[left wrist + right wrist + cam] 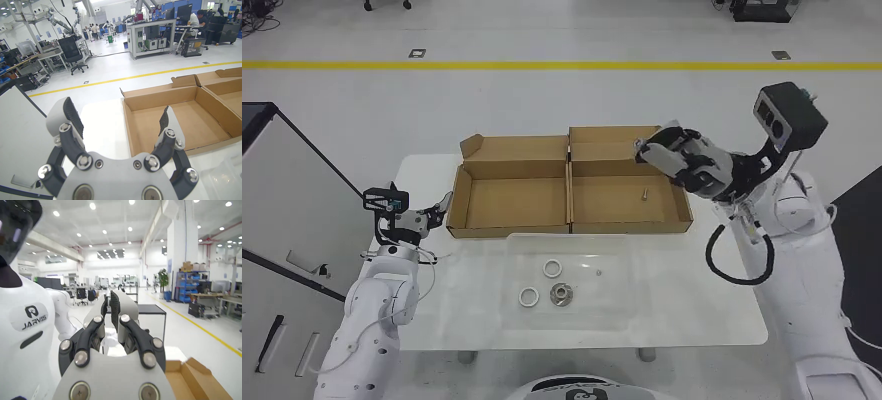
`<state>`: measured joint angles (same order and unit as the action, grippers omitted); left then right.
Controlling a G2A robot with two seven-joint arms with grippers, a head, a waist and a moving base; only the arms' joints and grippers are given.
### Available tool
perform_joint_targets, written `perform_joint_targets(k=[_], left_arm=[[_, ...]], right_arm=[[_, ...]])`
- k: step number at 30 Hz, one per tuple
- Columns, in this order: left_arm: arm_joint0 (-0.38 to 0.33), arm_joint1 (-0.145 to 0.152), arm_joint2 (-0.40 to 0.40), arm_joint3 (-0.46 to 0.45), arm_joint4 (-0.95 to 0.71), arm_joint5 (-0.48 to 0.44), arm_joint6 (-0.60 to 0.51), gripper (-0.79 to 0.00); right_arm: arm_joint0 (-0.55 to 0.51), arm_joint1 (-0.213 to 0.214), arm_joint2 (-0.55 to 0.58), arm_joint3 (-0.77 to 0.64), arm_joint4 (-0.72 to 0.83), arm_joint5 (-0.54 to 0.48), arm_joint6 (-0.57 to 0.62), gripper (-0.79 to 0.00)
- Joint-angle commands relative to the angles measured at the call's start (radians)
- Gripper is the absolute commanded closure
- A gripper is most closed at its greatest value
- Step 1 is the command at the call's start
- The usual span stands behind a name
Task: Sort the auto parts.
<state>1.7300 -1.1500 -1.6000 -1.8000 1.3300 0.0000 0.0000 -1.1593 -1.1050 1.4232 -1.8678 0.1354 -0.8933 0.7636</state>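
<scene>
Right wrist view has the right gripper (109, 299) drawn in narrow, its ribbed black pads (115, 306) pinching a small grey metal threaded piece (108, 303) near their tips; whether it is a short screw or a spring I cannot tell. I judge it light and stiff. The ridges give the pads something to bite, but it is so small that a slack hold could let it twist or drop, so a hold across the middle of its length looks soundest. In the top view this gripper hangs over the far part of the right-hand open brown cardboard box (607, 205), where a small dark metal screw (643, 193) lies on the floor below the fingers, a little nearer the robot. The left-hand open brown cardboard box (507, 200) sits just beside the left gripper (116, 105), which is spread wide and holds nothing. Well apart from both grippers, in the clear plastic tray nearer the robot, lie a white flat ring (553, 268), a second white ring (529, 297) and a round grey metal hub (561, 293). Both rings look light, rigid and smooth; lying flat, they would best be taken across the rim, or with one finger inside the hole. By its looks the hub is heavier and slick, and calls for a firm hold across its outer edge.
</scene>
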Motion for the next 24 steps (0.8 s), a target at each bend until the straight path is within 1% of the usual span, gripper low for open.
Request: perform_joint_targets(k=[1, 3, 6, 8, 10, 13, 18, 21, 24], left_arm=[[0.000, 0.000, 0.000, 0.000, 0.000, 0.000, 0.000, -0.785], [0.000, 0.000, 0.000, 0.000, 0.000, 0.000, 0.000, -0.785], [0.000, 0.000, 0.000, 0.000, 0.000, 0.000, 0.000, -0.785], [0.000, 0.000, 0.000, 0.000, 0.000, 0.000, 0.000, -0.785], [0.000, 0.000, 0.000, 0.000, 0.000, 0.000, 0.000, -0.785], [0.000, 0.000, 0.000, 0.000, 0.000, 0.000, 0.000, -0.785], [0.000, 0.000, 0.000, 0.000, 0.000, 0.000, 0.000, -0.785], [0.000, 0.000, 0.000, 0.000, 0.000, 0.000, 0.000, -0.785], [0.000, 0.000, 0.000, 0.000, 0.000, 0.000, 0.000, -0.785]], right_arm=[[0.018, 0.019, 0.042, 0.016, 0.025, 0.019, 0.171, 0.000], [0.052, 0.045, 0.050, -0.015, -0.031, 0.117, 0.280, 0.000], [0.108, 0.090, 0.020, -0.046, -0.123, 0.218, 0.382, 0.000], [0.154, 0.125, -0.030, -0.049, -0.204, 0.257, 0.421, 0.000], [0.208, 0.162, -0.094, -0.028, -0.271, 0.265, 0.429, 0.000], [0.308, 0.220, -0.218, 0.018, -0.403, 0.226, 0.390, 0.000], [0.502, 0.303, -0.492, 0.149, -0.604, 0.105, 0.268, 0.000], [0.624, 0.334, -0.659, 0.242, -0.699, 0.038, 0.202, 0.000], [0.750, 0.346, -0.826, 0.332, -0.774, -0.002, 0.161, 0.000]])
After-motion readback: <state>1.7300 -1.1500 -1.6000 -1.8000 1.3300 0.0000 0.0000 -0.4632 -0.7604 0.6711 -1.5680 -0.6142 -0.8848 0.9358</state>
